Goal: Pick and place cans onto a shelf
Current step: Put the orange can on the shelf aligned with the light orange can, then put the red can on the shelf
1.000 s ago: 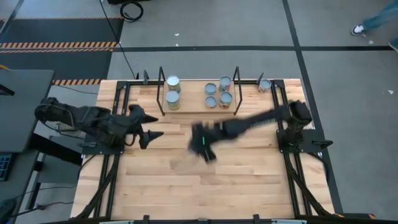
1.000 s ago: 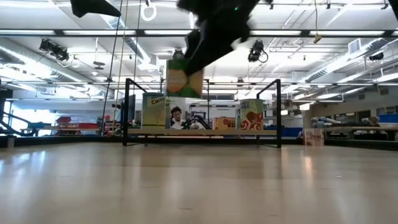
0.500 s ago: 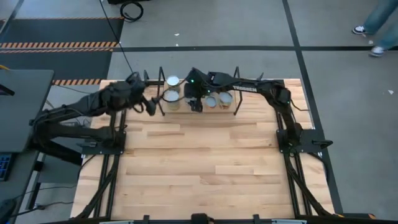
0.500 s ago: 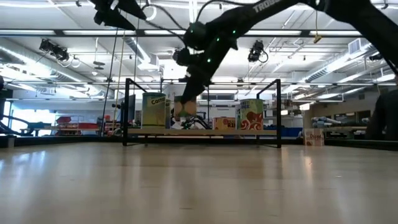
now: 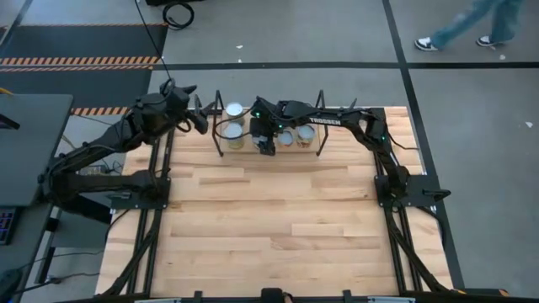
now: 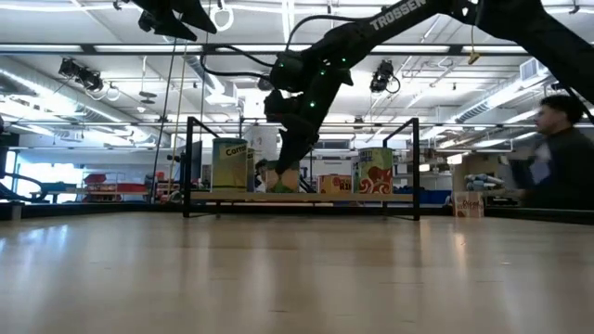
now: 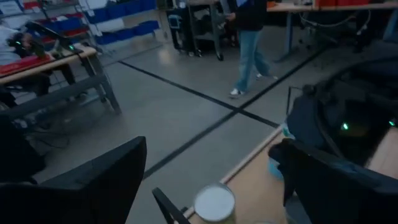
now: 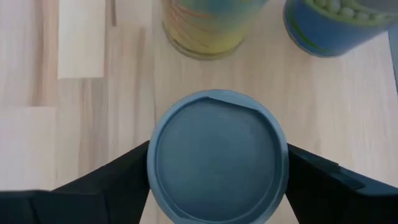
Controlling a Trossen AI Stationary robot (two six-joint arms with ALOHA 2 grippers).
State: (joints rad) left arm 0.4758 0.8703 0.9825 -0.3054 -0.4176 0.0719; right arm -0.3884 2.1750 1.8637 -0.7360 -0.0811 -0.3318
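The black wire shelf (image 5: 319, 119) with its wooden board (image 6: 371, 197) stands at the table's far edge. Several cans stand on it, among them a white-topped one (image 5: 234, 110), a tan one (image 5: 232, 135) and two (image 5: 305, 133) at the right. My right gripper (image 5: 266, 140) is over the board's middle, opening around a can with a blue-grey top (image 8: 217, 155). My left gripper (image 5: 200, 124) is open and empty, high up beside the shelf's left end; its wrist view shows the white-topped can (image 7: 214, 202) below. My right gripper's two fingers are opening off the can's round side wall (image 8: 151, 158), one on each side just below the top rim. The fingers come from above, pointing down. The can stands upright, and in the low view its bottom (image 6: 281, 186) is at the shelf board.
One more can (image 5: 359, 114) stands on the table right of the shelf. Two cans (image 8: 205, 25) stand close to the left of the one between my right gripper's fingers on the board. Black arm mounts run along both table sides. A person (image 5: 459, 25) walks on the floor beyond the table.
My right gripper has carried the can from above the table's middle to the far edge and down to the shelf board, keeping it upright. My left gripper has moved from the table's left side toward the far edge, to the shelf's left end.
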